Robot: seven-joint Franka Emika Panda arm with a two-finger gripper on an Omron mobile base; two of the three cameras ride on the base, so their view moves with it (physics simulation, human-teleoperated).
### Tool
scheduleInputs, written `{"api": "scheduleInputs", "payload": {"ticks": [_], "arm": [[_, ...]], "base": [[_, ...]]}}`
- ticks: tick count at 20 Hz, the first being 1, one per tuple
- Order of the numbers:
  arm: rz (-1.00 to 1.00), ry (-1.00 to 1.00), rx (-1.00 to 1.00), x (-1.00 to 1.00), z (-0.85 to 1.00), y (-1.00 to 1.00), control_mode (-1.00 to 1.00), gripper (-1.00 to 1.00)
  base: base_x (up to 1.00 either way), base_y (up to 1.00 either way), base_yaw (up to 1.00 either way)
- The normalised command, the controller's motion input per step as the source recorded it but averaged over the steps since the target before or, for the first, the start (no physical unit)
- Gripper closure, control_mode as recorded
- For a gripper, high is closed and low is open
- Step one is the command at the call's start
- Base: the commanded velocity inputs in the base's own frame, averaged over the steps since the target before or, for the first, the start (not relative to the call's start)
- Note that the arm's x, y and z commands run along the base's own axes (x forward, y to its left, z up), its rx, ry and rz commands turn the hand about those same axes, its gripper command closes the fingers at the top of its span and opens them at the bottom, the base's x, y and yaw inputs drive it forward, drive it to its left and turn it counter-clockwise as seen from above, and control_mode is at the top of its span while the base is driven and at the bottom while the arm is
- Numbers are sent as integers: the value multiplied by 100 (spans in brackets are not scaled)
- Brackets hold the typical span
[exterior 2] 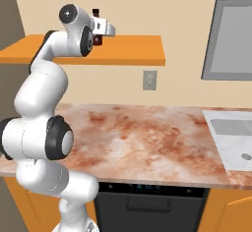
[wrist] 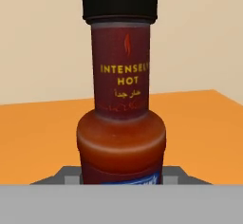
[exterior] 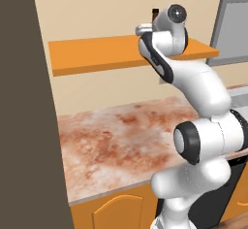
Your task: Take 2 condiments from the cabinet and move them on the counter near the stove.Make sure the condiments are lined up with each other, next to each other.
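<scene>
A dark-red sauce bottle (wrist: 121, 99) with a black cap, one of the condiments, stands upright close in front of the hand camera, labelled "Intensely Hot". My gripper (exterior 2: 100, 31) is up at the cabinet (exterior 2: 133, 49), the flat orange shelf, and is shut on the bottle's lower body. The bottle's black cap (exterior 2: 95, 13) pokes up above the hand, and from the left the cap (exterior: 155, 13) shows behind the wrist. The bottle's base is hidden, so I cannot tell whether it rests on the shelf (wrist: 38, 137). The mottled counter (exterior: 121, 136) lies below. The stove is out of view.
A grey sink basin (exterior 2: 231, 137) is set in the counter's right end. A wall outlet (exterior 2: 150, 80) sits under the shelf, and a grey steel panel (exterior 2: 231, 29) hangs at upper right. A dark wall (exterior: 24, 126) bounds the left. A black appliance front (exterior 2: 147, 201) is under the counter.
</scene>
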Motion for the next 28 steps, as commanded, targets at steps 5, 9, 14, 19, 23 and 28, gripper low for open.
{"api": "scheduleInputs", "payload": {"ticks": [5,9,14,19,23,28], "arm": [[15,0,0,-99,23,0,-100,100],[13,-1,0,-100,1,0,-100,100],[7,-3,0,-100,6,0,-100,100],[2,0,0,-100,17,0,-100,100],[0,0,0,-91,1,0,-100,100],[0,-1,0,-86,0,0,-100,100]], "base": [[0,0,0],[0,0,0],[0,0,0],[0,0,0],[0,0,0],[0,0,0]]}}
